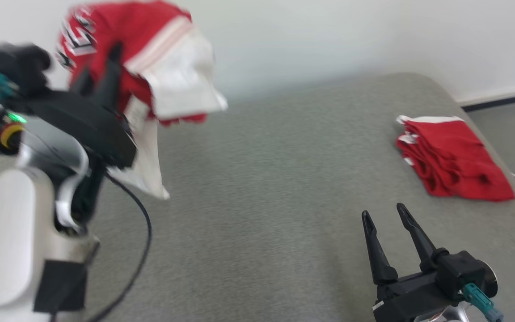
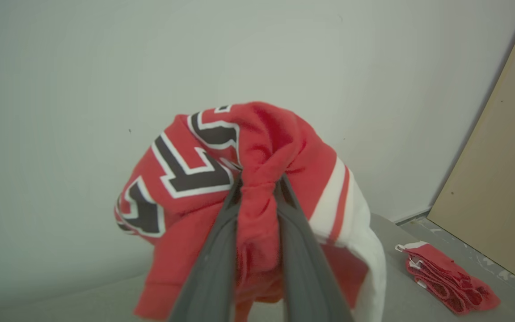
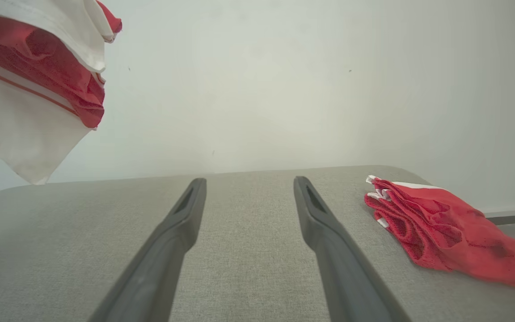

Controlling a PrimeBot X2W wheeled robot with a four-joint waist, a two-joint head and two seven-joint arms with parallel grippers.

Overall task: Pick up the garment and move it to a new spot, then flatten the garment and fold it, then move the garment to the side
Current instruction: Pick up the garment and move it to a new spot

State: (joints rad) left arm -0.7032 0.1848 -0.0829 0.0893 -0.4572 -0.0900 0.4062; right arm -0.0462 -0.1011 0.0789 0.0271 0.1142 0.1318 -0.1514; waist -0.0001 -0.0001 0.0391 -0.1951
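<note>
The garment [image 1: 141, 53], red with white panels and black-and-white lettering, hangs bunched in the air at the upper left, clear of the grey padded table [image 1: 262, 179]. My left gripper [image 1: 101, 67] is raised there. In the left wrist view its jaws [image 2: 259, 183] are shut on a twisted fold of the red cloth [image 2: 284, 147]. The garment's white hem [image 3: 29, 89] dangles at the top left of the right wrist view. My right gripper [image 1: 383, 211] stands open low at the front right, nothing between its fingers [image 3: 249, 181].
A pile of folded red cloth [image 1: 454, 161] lies near the table's right edge, also seen as the red pile [image 3: 441, 228] from the right wrist. A pale wall stands behind. A brown board [image 2: 499, 179] leans at the right. A black cable [image 1: 141, 232] loops by my left arm.
</note>
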